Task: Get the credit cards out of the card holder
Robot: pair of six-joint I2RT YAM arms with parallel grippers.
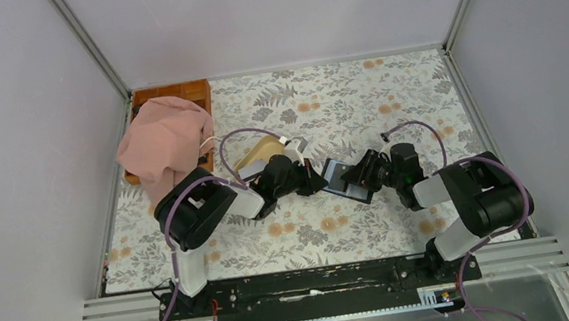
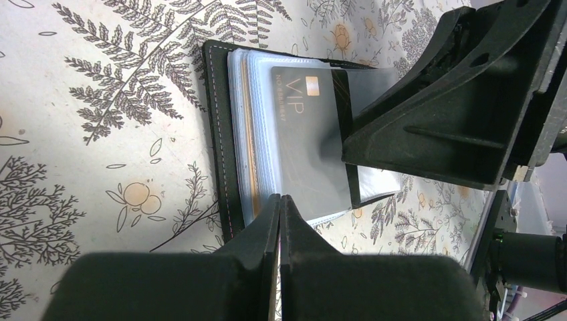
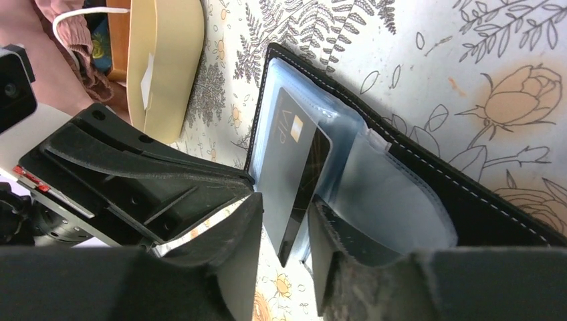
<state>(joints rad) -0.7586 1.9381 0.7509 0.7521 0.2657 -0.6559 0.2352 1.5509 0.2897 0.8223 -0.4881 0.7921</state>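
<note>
The card holder (image 1: pixel 340 176) lies open on the floral tablecloth between both grippers; its black cover (image 2: pixel 217 120) and clear sleeves show in the left wrist view. A black credit card (image 2: pixel 301 140) marked VIP sticks partly out of a sleeve. My left gripper (image 2: pixel 281 200) is shut, its tips at the near edge of the sleeves. My right gripper (image 3: pixel 286 206) is open, one finger on each side of the card (image 3: pixel 294 167), with a gap on both sides. The right finger (image 3: pixel 334 241) lies against a sleeve of the holder (image 3: pixel 468 200). Other cards show only at their edges.
A beige oval dish (image 1: pixel 258 157) stands just behind the left gripper (image 1: pixel 316 179) and also shows in the right wrist view (image 3: pixel 164 60). A pink cloth (image 1: pixel 165 139) drapes over a wooden tray (image 1: pixel 192 94) at the back left. Metal rails edge the table.
</note>
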